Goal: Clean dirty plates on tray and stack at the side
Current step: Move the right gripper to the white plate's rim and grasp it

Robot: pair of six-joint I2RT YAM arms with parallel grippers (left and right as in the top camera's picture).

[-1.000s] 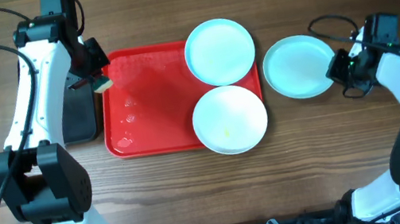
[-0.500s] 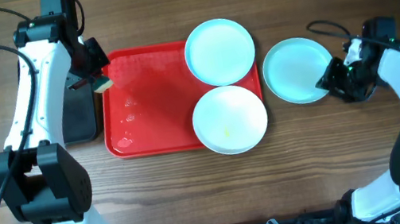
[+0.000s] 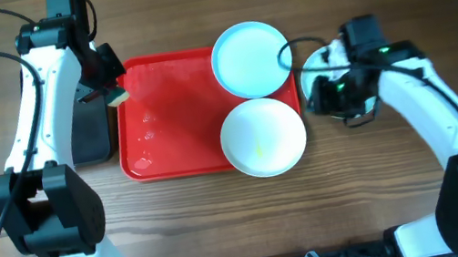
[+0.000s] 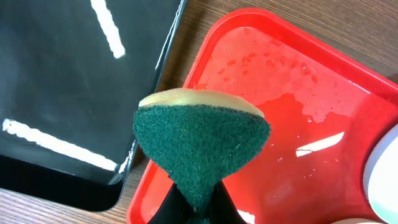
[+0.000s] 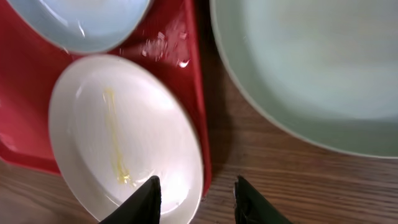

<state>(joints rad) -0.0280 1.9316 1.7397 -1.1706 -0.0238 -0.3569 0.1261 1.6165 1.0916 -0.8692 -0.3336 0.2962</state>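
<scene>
Now the right gripper (image 5: 198, 200) hangs over the right edge of the tray (image 3: 171, 110), having swung in from the right side of the table (image 3: 225, 221) across the side plate (image 5: 311, 68); its jaws, closed a second ago, stand partly apart with nothing between them. The side plate lies off the tray, on the table just beside that right edge; in the overhead view the arm hides most of it; its face looks clean. Two plates remain on the tray, along its right edge; the far plate (image 3: 251, 58) overhangs the far right corner; the near plate (image 3: 263, 137) overhangs the near right corner and bears a yellow streak (image 5: 115, 143). The left gripper (image 4: 194, 206) has not moved; it is clamped on a sponge (image 4: 202, 140) above the tray's far left corner, beside the bin (image 4: 62, 74). Reading: one plate appears finished and set down as the base of the stack; the right arm is probably making for the streaked near plate, whose rim lies just ahead of its fingers; two plates are left to clean.
</scene>
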